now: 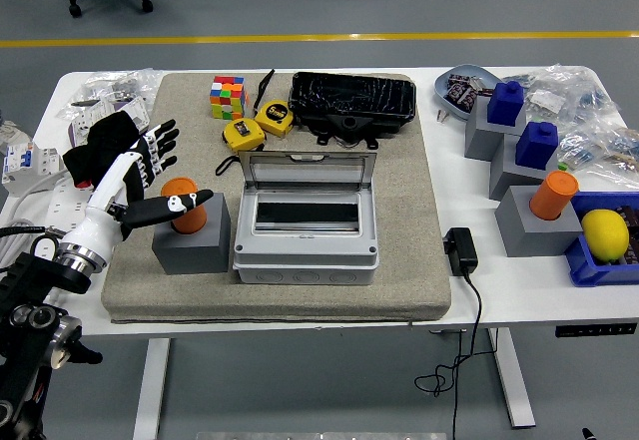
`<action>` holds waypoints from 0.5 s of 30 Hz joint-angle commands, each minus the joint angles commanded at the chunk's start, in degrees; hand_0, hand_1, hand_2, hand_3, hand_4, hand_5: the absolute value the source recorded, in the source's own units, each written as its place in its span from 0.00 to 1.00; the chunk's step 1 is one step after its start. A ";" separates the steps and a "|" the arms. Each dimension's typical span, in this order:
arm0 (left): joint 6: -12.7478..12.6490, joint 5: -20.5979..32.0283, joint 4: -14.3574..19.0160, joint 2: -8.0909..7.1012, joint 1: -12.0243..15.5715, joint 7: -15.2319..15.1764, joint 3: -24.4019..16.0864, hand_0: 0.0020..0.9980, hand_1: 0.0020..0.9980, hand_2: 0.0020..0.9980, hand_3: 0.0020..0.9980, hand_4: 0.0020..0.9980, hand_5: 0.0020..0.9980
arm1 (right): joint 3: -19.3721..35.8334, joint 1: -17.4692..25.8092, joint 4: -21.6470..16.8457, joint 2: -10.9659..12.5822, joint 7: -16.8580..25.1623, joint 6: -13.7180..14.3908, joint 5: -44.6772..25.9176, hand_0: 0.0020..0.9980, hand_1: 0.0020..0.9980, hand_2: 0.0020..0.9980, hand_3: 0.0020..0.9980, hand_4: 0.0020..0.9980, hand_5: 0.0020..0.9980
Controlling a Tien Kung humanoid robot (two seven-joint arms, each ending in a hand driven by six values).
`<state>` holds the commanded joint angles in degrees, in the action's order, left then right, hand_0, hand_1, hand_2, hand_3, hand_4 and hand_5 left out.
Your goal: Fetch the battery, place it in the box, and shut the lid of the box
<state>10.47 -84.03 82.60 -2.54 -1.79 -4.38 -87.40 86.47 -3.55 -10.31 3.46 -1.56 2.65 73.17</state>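
1. Your left arm [40,300] comes in low at the left, closest to you.
2. Your left hand [140,176] is over the left side of the mat [399,211]. Its fingers [165,141] are spread out and hold nothing.
3. Look at the thumb [185,203]. It points right and sits just in front of the battery [186,206], the orange can. You cannot tell if it touches.
4. You see the battery standing up on a grey block [192,248], just left of the box [306,225].
5. You see the box in the middle of the mat. Its lid [309,169] is up, and the inside looks dark.
6. Behind the box you find two yellow tapes [258,126], a colour cube [228,97] and a black case [351,101].
7. On the right, off the mat, you see a black plug [460,250], more grey blocks, blue blocks [523,126], another orange can [554,195] and a lemon [605,234] in a blue tray [584,265].
8. You cannot see your right hand.
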 joint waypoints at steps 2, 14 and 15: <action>-0.08 -0.20 0.03 -0.02 0.03 0.00 0.12 0.95 1.00 1.00 1.00 1.00 0.00 | 0.00 0.02 0.00 0.00 -0.02 0.00 0.00 0.81 0.73 0.74 0.78 1.00 1.00; -1.51 2.03 -1.65 0.14 -0.05 -0.91 2.28 0.84 0.89 0.81 0.76 1.00 0.00 | 0.07 -0.06 0.00 0.06 -0.02 0.01 -0.03 0.81 0.73 0.74 0.78 1.00 1.00; -1.65 2.28 -1.79 0.18 -0.06 -1.02 2.41 0.84 0.89 0.81 0.76 1.00 0.00 | 0.07 -0.06 0.00 0.06 -0.01 0.02 -0.04 0.81 0.73 0.74 0.78 1.00 1.00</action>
<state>8.82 -81.75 80.81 -2.36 -1.85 -5.40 -84.99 86.55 -3.61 -10.31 3.52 -1.57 2.67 73.13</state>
